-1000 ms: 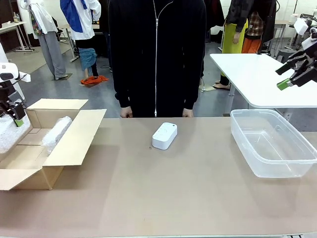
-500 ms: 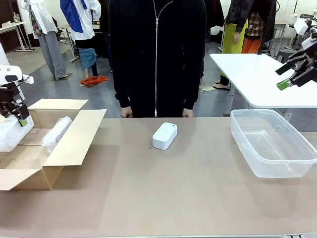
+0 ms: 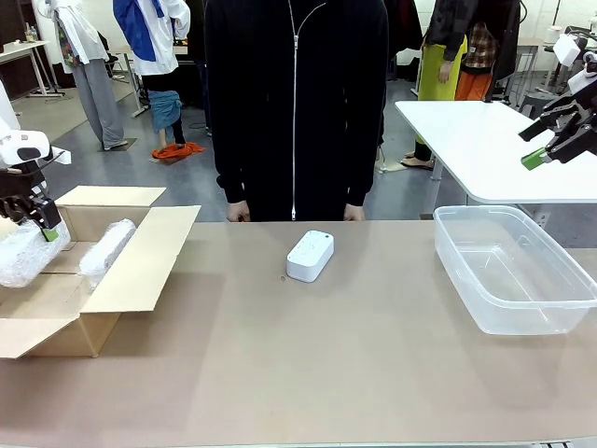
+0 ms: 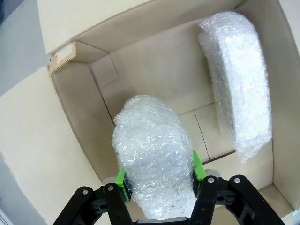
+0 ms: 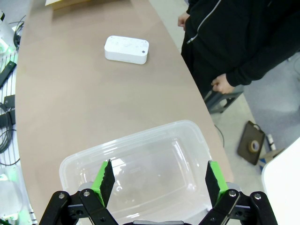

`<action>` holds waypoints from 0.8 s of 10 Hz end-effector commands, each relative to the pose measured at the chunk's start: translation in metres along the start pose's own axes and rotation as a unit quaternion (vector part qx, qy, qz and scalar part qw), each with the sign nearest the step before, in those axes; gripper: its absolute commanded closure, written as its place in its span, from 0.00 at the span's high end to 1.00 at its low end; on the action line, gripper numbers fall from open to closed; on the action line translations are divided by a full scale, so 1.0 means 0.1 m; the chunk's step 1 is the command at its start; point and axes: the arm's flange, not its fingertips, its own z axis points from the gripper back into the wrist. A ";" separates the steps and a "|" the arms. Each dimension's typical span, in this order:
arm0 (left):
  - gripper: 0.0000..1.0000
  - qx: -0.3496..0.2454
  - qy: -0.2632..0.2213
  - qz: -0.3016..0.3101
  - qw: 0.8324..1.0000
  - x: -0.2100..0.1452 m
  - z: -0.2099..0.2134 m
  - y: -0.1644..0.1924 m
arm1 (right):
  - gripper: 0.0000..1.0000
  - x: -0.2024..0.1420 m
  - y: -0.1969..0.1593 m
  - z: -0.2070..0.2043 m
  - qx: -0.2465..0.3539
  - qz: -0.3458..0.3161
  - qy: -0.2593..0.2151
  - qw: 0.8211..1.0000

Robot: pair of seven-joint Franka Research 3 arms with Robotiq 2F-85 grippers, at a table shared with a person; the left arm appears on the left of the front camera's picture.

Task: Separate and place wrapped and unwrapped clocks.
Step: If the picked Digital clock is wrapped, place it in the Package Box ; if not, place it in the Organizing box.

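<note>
My left gripper [image 3: 37,220] [image 4: 159,176] is shut on a bubble-wrapped clock [image 3: 20,254] [image 4: 152,157], held over the open cardboard box [image 3: 131,271] [image 4: 140,70]. A second wrapped clock [image 3: 105,250] [image 4: 239,89] lies inside the box along one wall. The bare white clock [image 3: 310,255] [image 5: 126,49] rests flat on the table in front of the person. High at the right, my right gripper [image 3: 546,140] [image 5: 157,187] is open and holds nothing, hanging above the clear plastic tub [image 3: 569,299] [image 5: 187,131].
The person [image 3: 294,103] stands at the far edge with both hands at the table's rim. The box's flaps [image 3: 140,257] spread out on all sides. A white side table [image 3: 485,140] stands behind the tub.
My left gripper has carried the wrapped clock rightward and slightly down, closer over the box. The right arm, bare clock and person have stayed still.
</note>
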 end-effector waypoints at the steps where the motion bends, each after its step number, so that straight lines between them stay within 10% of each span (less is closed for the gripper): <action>1: 0.76 -0.003 0.007 -0.006 1.000 0.04 0.04 0.06 | 1.00 0.01 0.00 -0.02 0.003 0.001 -0.008 1.000; 3: 0.96 -0.003 0.010 -0.007 1.000 0.04 0.04 0.06 | 1.00 0.01 0.00 -0.02 0.003 0.001 -0.008 1.000; 4: 0.80 -0.003 0.010 -0.008 1.000 0.03 0.05 0.06 | 1.00 0.01 0.00 -0.02 0.003 0.001 -0.008 1.000; 5: 1.00 -0.003 0.010 -0.010 1.000 0.02 0.06 0.06 | 1.00 0.01 0.00 -0.02 0.003 0.001 -0.008 1.000; 8: 1.00 0.000 0.007 -0.015 1.000 -0.06 0.21 0.00 | 1.00 0.01 0.00 -0.02 0.003 0.001 -0.008 1.000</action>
